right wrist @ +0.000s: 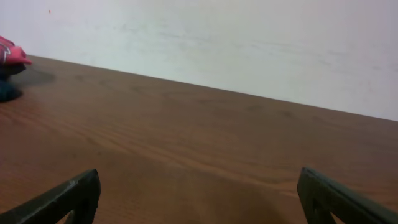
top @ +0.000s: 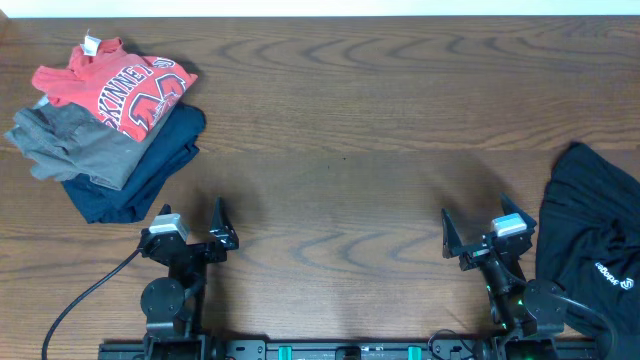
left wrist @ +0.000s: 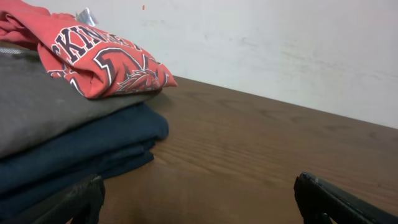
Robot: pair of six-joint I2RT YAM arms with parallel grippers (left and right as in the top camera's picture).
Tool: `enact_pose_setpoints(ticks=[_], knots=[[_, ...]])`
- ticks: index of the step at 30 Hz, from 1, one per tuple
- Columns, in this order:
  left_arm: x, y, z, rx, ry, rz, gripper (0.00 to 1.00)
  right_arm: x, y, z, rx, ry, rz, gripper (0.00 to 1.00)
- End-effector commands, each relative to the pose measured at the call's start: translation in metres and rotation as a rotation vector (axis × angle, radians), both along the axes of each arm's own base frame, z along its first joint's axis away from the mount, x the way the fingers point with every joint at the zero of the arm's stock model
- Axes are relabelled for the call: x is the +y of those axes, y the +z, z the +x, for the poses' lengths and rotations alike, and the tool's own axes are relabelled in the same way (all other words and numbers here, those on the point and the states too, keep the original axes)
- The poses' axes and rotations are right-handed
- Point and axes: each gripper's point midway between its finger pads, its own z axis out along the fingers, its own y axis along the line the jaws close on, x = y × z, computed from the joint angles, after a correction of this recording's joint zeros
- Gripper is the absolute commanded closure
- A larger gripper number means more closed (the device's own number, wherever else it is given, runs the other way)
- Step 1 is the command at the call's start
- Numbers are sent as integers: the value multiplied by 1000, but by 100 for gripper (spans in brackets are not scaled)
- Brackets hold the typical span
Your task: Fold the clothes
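At the right edge of the overhead view, a plain black soft-fabric garment [top: 590, 225] lies in a loose, unfolded heap on the brown wood-grain tabletop [top: 340, 120]. Part of it runs out of frame. A small white logo print [top: 612, 272] shows near its lower right. It lies just beside the right arm's base and does not appear in either wrist view.

Right hand [top: 478, 232]: raised at the near edge, just left of the garment, not touching it. Its jaws are spread wide with nothing between them. In the wrist view the right hand [right wrist: 199, 199] shows two dark fingers [right wrist: 68, 198] at the bottom corners with bare wood between.

Left hand [top: 190, 228]: near edge, left of centre, jaws likewise parted and empty. From its own camera the left hand [left wrist: 199, 202] faces a folded stack close by.

Far left of the tabletop, well apart from the black garment: a stack of three folded pieces. A red shirt with white lettering [top: 115, 85] lies on top, a grey folded garment [top: 70, 140] under it and a navy folded garment [top: 140, 175] at the bottom.

A black cable [top: 85, 300] trails from the left arm toward the near-left corner.
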Motion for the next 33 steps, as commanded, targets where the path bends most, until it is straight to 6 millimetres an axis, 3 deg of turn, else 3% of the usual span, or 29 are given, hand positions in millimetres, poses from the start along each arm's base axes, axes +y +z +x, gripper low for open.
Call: enact_pose_setpoints(ticks=[1,11,17,26,33], knots=[[-3,-14,-1,46,-16,-1,2,4,0,-1,-5,20,-3,1],[-4,-14,-1,46,-26,-3,2,4,0,-1,7,18,39,1],[-30,-5,-4,33,-175,-40,2,9,4,-3,30,43,131,1],[-33,38,-16,27,-188,-44,2,9,35,-11,42,46,133,1],[-33,68,-17,107,-187,-52,2,5,67,-6,108,17,128,1]])
